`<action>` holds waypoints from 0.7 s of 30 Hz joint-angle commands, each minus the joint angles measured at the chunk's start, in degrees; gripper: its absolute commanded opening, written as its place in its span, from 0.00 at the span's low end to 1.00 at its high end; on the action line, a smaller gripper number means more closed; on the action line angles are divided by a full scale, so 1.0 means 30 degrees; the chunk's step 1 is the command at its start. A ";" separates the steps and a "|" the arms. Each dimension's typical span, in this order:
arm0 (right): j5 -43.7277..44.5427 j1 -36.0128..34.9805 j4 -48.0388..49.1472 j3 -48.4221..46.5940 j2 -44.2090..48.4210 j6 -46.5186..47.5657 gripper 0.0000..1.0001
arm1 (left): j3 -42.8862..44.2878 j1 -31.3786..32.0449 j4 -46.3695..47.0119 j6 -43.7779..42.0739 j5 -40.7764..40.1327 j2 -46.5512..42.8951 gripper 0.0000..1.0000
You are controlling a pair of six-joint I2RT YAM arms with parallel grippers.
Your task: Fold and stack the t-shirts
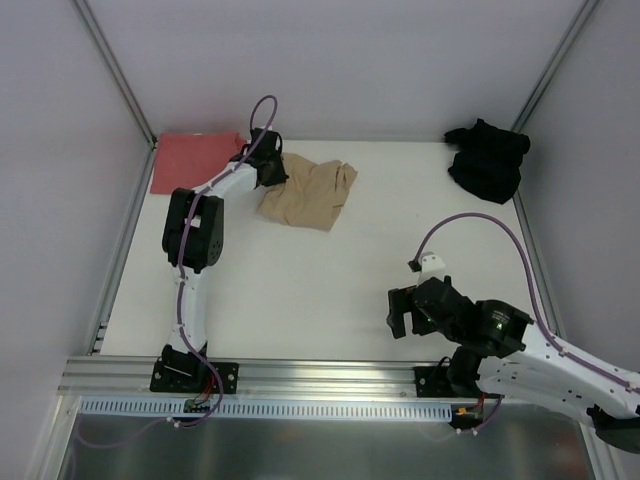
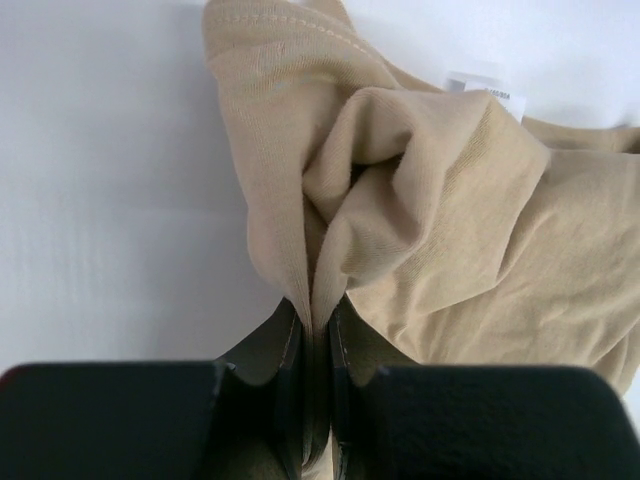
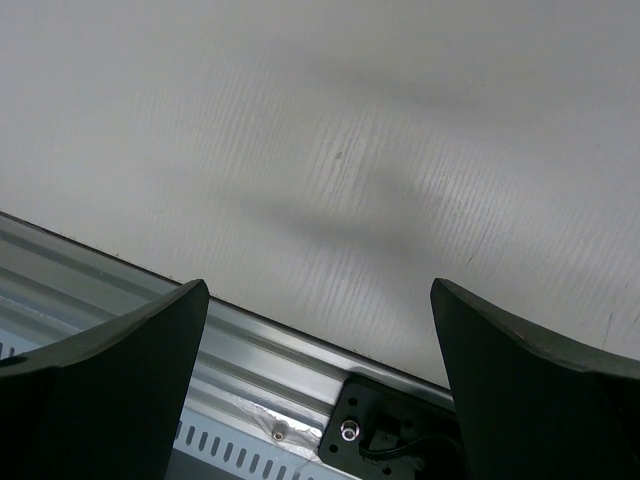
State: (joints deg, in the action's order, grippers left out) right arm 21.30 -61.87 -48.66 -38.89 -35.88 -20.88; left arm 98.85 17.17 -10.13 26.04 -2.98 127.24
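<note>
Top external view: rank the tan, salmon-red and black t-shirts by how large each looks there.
1. tan t-shirt: crumpled, yet it covers the most table.
2 and 3, unranked: salmon-red t-shirt, lying flat, and black t-shirt, bunched up. They look about alike in area, too close to order.

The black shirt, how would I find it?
Look at the white table from above and go to its far right corner. A crumpled black t-shirt lies there alone. The tan t-shirt and red t-shirt sit toward the far left.
</note>
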 commanded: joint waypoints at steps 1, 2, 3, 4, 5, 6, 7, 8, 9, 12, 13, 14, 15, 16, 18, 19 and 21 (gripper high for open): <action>0.0019 0.0055 0.0723 0.0103 -0.0169 -0.0363 0.99 | 0.2203 -0.0944 -0.0342 -0.0681 0.0554 0.0649 0.00; 0.0048 0.0114 0.0752 0.0132 -0.0199 -0.0276 1.00 | 0.2584 -0.1150 -0.0518 -0.0741 0.0671 0.0856 0.00; 0.0020 0.0172 0.0782 0.0191 -0.0286 -0.0275 0.99 | 0.3342 -0.1327 -0.0665 -0.0799 0.0730 0.1061 0.00; -0.0039 0.0289 0.0869 0.0278 -0.0345 -0.0246 0.99 | 0.3726 -0.1647 -0.0898 -0.0858 0.0789 0.1382 0.00; -0.0126 0.0348 0.0957 0.0337 -0.0432 -0.0188 0.99 | 0.4281 -0.1796 -0.0987 -0.0946 0.0905 0.1530 0.00; -0.0272 0.0407 0.1045 0.0367 -0.0607 -0.0158 1.00 | 0.4519 -0.1971 -0.1046 -0.1004 0.0907 0.1619 0.00; -0.0390 0.0494 0.1220 0.0425 -0.0696 -0.0158 1.00 | 0.4695 -0.2147 -0.1076 -0.1063 0.0936 0.1794 0.00; -0.0507 0.0640 0.1308 0.0542 -0.0813 -0.0100 0.99 | 0.5016 -0.2439 -0.1192 -0.1238 0.0907 0.1854 0.00; -0.0711 0.0700 0.1425 0.0601 -0.1017 -0.0099 0.99 | 0.5193 -0.2645 -0.1280 -0.1297 0.0936 0.1912 0.00; -0.1034 0.0963 0.1807 0.0894 -0.1253 0.0017 0.99 | 0.5807 -0.3319 -0.1747 -0.1794 0.0907 0.1971 0.00; -0.1093 0.1051 0.2010 0.0952 -0.1370 0.0076 0.99 | 0.5926 -0.3495 -0.1895 -0.2173 0.0878 0.1942 0.00; -0.1152 0.1168 0.2070 0.1069 -0.1400 0.0135 0.99 | 0.6247 -0.3641 -0.2013 -0.2351 0.0848 0.1913 0.00; -0.1327 0.1256 0.2158 0.1128 -0.1487 0.0164 1.00 | 0.6366 -0.3991 -0.2362 -0.2556 0.0790 0.1855 0.00; -0.1444 0.1344 0.2304 0.1187 -0.1604 0.0310 0.99 | 0.6483 -0.4139 -0.2452 -0.2935 0.0702 0.1709 0.00; -0.1766 0.1607 0.2655 0.1333 -0.1750 0.0428 0.99 | 0.6659 -0.4490 -0.2570 -0.3317 0.0643 0.1446 0.00; -0.1855 0.1753 0.2686 0.1363 -0.1897 0.0486 1.00 | 0.6747 -0.4579 -0.2686 -0.3697 0.0527 0.1270 0.00; -0.2031 0.1813 0.2890 0.1392 -0.2015 0.0516 1.00 | 0.7361 -0.4726 -0.3008 -0.4079 0.0409 0.1064 0.00</action>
State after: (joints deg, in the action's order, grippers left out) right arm 16.38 -56.99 -42.59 -34.89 -41.39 -20.12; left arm 116.73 3.75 -17.63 17.93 -0.51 133.73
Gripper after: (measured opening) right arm 0.993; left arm 0.074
